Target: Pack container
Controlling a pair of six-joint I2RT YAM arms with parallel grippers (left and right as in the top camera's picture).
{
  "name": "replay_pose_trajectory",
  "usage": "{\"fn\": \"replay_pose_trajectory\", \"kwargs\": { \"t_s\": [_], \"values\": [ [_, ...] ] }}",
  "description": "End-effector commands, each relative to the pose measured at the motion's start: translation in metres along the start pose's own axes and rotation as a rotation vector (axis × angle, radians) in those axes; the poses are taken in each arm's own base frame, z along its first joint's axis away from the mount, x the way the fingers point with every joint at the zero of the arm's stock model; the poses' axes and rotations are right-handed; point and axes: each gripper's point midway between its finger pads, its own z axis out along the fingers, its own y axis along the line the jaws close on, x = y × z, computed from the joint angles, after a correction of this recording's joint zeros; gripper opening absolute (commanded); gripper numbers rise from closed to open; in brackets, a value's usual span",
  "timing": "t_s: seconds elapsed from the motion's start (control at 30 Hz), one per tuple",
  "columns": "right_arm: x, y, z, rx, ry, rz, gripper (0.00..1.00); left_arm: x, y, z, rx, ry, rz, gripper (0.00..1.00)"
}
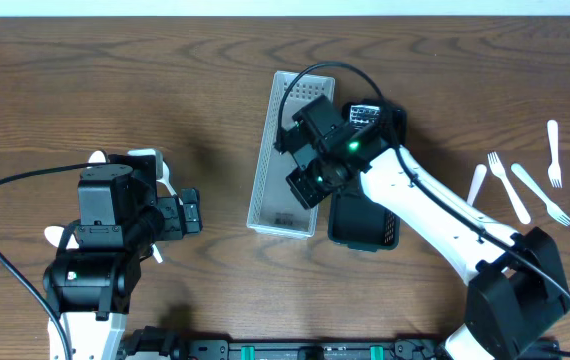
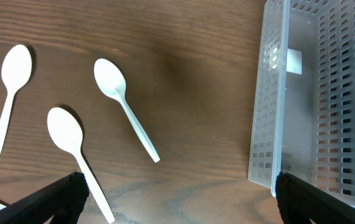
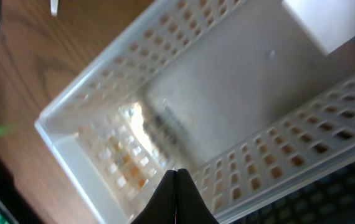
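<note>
A white perforated container (image 1: 268,160) lies lengthwise in the middle of the table, and nothing shows inside it but a label. My right gripper (image 1: 303,188) hangs over its near end, with the fingertips (image 3: 176,180) pressed together, shut with nothing between them, above the container's floor (image 3: 227,106). To the left, my left gripper (image 1: 193,212) is open above bare wood, its gap (image 2: 180,199) holding nothing. White spoons (image 2: 124,106) (image 2: 75,155) (image 2: 9,99) lie ahead of it, with the container wall (image 2: 268,112) on its right.
A black perforated container (image 1: 365,228) sits against the white one's right side, partly under my right arm. White forks (image 1: 554,152) (image 1: 540,193) lie at the far right. A spoon (image 1: 165,175) lies by the left arm.
</note>
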Motion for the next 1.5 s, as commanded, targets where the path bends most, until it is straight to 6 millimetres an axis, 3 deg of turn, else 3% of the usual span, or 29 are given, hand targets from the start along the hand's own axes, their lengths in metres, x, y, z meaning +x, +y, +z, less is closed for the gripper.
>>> {"fn": "replay_pose_trajectory", "kwargs": {
  "t_s": [0.0, 0.17, 0.5, 0.73, 1.1, 1.27, 1.47],
  "values": [
    [0.006, 0.006, -0.003, -0.002, 0.03, 0.008, 0.01, -0.006, -0.003, -0.005, 0.012, -0.016, -0.01, 0.98],
    [0.023, 0.006, -0.004, 0.001, 0.103, 0.025, 0.01, -0.006, -0.003, -0.005, 0.012, -0.016, -0.009, 0.98],
    [0.013, -0.01, -0.007, 0.013, 0.057, 0.056, 0.01, -0.006, -0.003, -0.005, 0.012, -0.016, -0.009, 0.98],
    [0.027, -0.016, -0.007, 0.044, 0.111, 0.071, 0.01, -0.006, -0.003, -0.005, 0.012, -0.015, -0.009, 0.98],
    [0.031, -0.019, -0.005, 0.061, 0.123, 0.075, 0.01, -0.006, -0.003, -0.005, 0.013, -0.015, -0.007, 0.98],
    [0.012, -0.046, -0.024, 0.166, 0.034, 0.138, 0.01, -0.006, -0.01, -0.005, 0.028, -0.017, 0.089, 0.98],
    [-0.003, -0.097, -0.073, 0.266, -0.098, 0.285, 0.01, 0.0, -0.051, 0.001, 0.133, 0.027, 0.252, 0.98]
  ]
}}
